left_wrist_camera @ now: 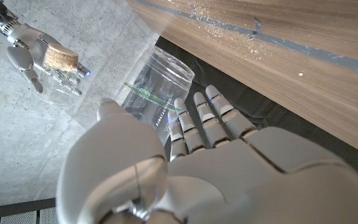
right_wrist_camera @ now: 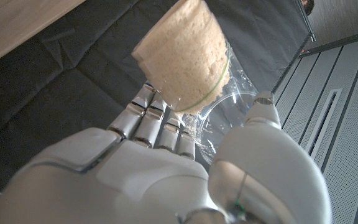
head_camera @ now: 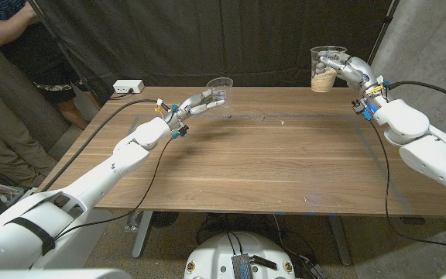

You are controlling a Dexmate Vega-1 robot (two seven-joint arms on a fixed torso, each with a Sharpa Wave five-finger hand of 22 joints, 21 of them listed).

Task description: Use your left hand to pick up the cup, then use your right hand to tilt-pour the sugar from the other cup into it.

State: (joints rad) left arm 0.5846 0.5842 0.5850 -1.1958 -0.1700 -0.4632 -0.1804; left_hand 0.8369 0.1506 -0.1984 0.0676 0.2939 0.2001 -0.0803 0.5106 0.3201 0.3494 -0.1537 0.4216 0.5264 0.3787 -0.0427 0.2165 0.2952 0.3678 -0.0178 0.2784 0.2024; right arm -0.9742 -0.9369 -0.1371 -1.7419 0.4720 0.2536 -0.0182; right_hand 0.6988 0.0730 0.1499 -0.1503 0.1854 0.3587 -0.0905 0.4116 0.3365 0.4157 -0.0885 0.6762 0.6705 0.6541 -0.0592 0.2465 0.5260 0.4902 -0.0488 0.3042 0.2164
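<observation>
While the empty cup (head_camera: 220,87) is gripped in the left hand (head_camera: 198,102) above the table's (head_camera: 269,155) far edge, ready as the receiver, the sugar cup (head_camera: 325,70) is held upright in the right hand (head_camera: 345,70), well apart, so nothing spills. Both arms are stretched forward, fingers wrapped round each cup's wall; pouring is judged not yet begun.

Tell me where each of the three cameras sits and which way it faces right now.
Head view: on the robot's head, looking down over the wooden table; both arms show, left hand holding the empty cup, right hand the sugar cup.
Left wrist view: along the left hand's palm at the empty cup; the right hand and sugar cup show beyond.
Right wrist view: along the right hand's palm at the sugar cup.
Shared: all three show the sugar cup.
</observation>
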